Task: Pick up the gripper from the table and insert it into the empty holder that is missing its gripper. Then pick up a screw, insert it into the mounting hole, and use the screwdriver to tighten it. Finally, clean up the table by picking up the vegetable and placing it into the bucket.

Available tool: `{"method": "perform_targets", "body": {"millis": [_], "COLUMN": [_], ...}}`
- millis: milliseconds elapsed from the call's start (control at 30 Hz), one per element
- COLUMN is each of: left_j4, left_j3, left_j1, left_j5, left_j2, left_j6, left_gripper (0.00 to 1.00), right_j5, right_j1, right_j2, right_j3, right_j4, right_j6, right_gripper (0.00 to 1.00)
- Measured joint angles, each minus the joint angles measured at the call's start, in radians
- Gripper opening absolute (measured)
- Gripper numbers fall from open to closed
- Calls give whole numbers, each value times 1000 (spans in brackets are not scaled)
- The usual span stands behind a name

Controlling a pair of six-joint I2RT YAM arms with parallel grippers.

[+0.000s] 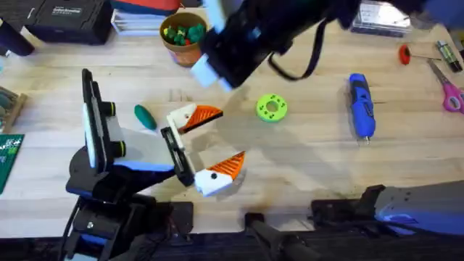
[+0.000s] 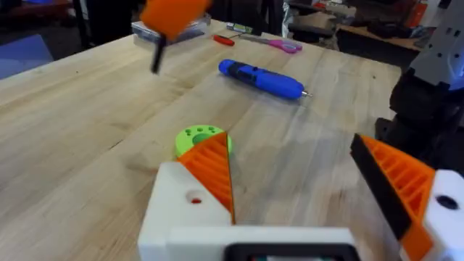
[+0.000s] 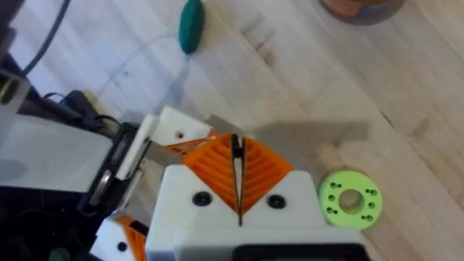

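Two orange tips are already sitting on the holder (image 1: 199,148). The right gripper (image 3: 239,181), fingers pressed together, is hanging over it; the left gripper's (image 2: 312,196) fingers are spread. The screwdriver (image 1: 362,105) is lying near the counter's right edge. A screw seems next.

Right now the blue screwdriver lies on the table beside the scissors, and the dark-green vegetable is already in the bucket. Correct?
Not quite. The vegetable lies on the table beside the left pincer, not in the bucket, as the overhead view shows. The screwdriver does lie on the table near the scissors.
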State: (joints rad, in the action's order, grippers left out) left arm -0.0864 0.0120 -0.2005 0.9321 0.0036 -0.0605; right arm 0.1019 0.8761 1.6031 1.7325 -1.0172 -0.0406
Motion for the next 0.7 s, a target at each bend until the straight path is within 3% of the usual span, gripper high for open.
{"method": "perform_targets", "body": {"millis": [333,700], "left_j4": [0,0], "left_j3": [0,0], "left_j1": [0,0], "left_j5": [0,0], "left_j2": [0,0], "left_j6": [0,0], "left_gripper": [985,985], "right_j5": [8,22], "right_j1": [105,130], "right_j2": [50,90], "right_j3": [0,0], "right_j4": [20,-5], "right_j6": [-12,-31], "right_gripper": [7,7]}}
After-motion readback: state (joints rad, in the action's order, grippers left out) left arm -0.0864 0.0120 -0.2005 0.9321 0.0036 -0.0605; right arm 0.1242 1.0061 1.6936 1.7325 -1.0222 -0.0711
